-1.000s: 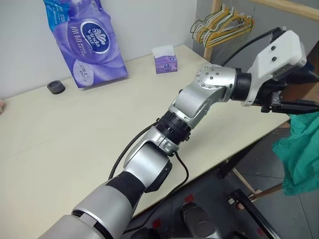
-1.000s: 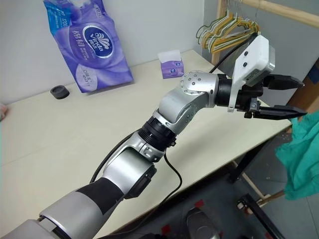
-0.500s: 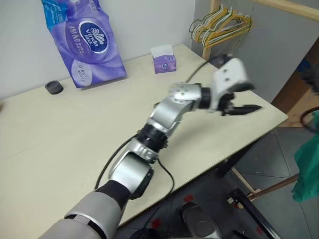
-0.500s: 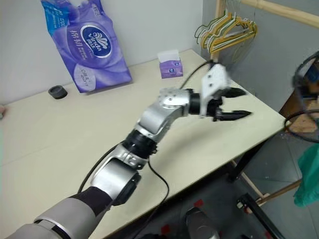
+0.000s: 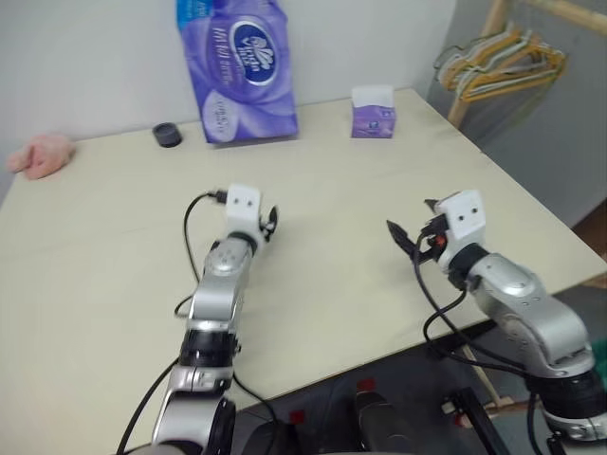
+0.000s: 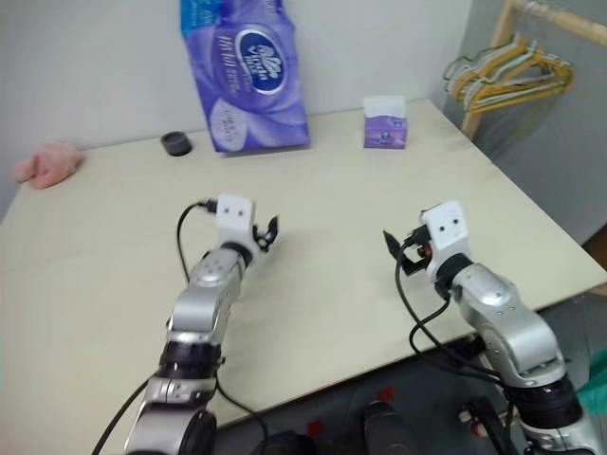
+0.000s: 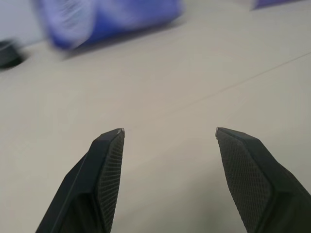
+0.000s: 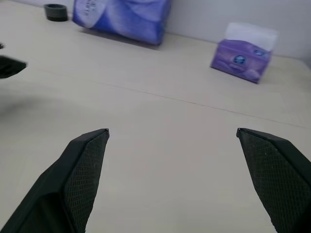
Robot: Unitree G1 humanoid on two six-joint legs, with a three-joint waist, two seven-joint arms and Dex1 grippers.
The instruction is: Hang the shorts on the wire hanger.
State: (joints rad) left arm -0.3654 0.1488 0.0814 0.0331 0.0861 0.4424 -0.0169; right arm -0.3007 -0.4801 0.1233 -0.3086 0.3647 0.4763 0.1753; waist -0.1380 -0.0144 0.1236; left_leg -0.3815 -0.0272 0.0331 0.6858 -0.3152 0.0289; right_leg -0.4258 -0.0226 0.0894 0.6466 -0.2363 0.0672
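Both grippers hover low over the beige table (image 5: 332,180), pointing away from me, and hold nothing. My left gripper (image 5: 269,224) is open, and the left wrist view shows bare tabletop between its fingertips (image 7: 112,145). My right gripper (image 5: 402,237) is open wide above the table's right part, with empty table between its fingertips (image 8: 92,145). A sliver of teal fabric, the shorts (image 6: 599,377), shows at the picture's right edge, below table level. The wire hanger is on the wooden rack.
A large purple tissue pack (image 5: 237,66) leans on the back wall. Near it are a black round cap (image 5: 167,135) and a small purple tissue box (image 5: 372,109). A pink cloth (image 5: 40,154) lies far left. Bunched yellow and green hangers (image 5: 503,66) hang on a wooden rack at the right.
The camera has swung left. My left arm has dropped from beside the rack to low over the table, still open. The right arm has come into view. The shorts now show only at the picture's edge.
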